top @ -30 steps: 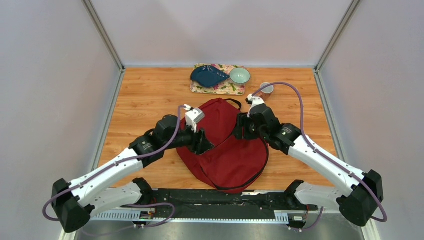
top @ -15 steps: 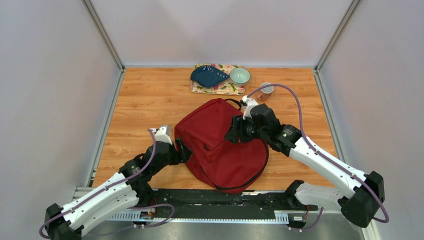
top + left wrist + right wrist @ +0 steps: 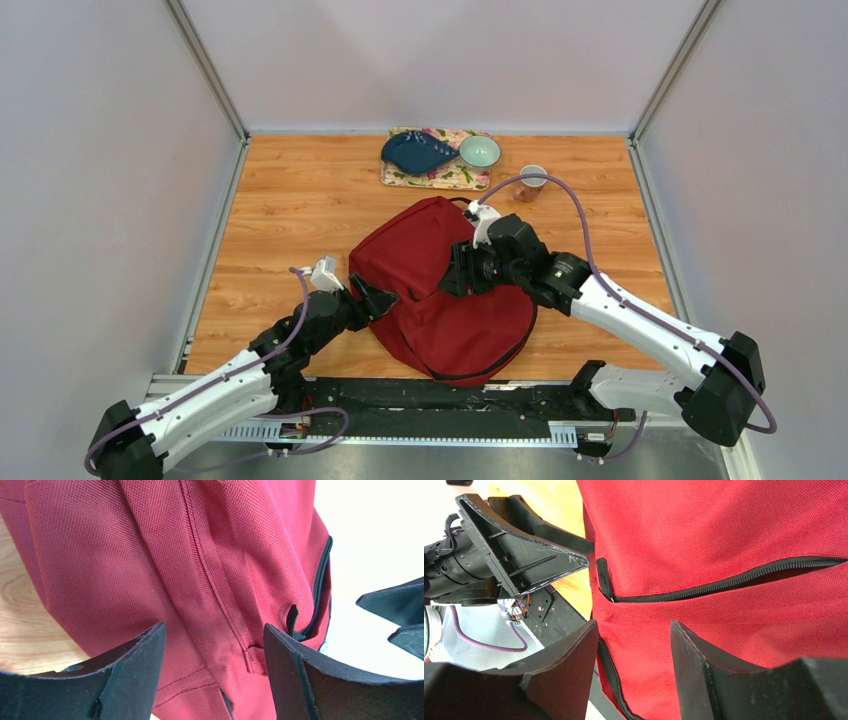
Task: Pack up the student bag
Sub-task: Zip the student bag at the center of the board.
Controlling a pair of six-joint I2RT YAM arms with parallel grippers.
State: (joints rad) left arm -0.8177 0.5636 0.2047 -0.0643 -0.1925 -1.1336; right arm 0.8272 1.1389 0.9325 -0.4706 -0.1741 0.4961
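The bag (image 3: 450,320) lies flat in the middle of the bench (image 3: 290,200), dark red, with its black top loop pointing toward the far end. Both arms are on it now.

The left tool (image 3: 378,297) sits low at the bag's left edge, jaws spread wide, nothing between them. Its wrist view looks straight across the woven red cloth: a stitched seam runs down the middle, and a black zip (image 3: 320,587) curves along the right side with a short black pull (image 3: 291,619) hanging at its lower end.

The right tool (image 3: 452,281) hovers over the upper middle of the bag, its fingers (image 3: 704,660) about halfway apart and gripping nothing. From its wrist, a parted black zip line runs across the cloth from the right and ends at a small fabric tab (image 3: 603,577). The other tool shows at the upper left of that view, just beside the tab, its open jaws pointing at it.

At the far end of the bench, well apart from the bag, sits a floral tray (image 3: 400,178) with a dark blue dish (image 3: 418,152) and a pale green bowl (image 3: 480,151) on it. A cup (image 3: 533,180) stands just to the tray's right.
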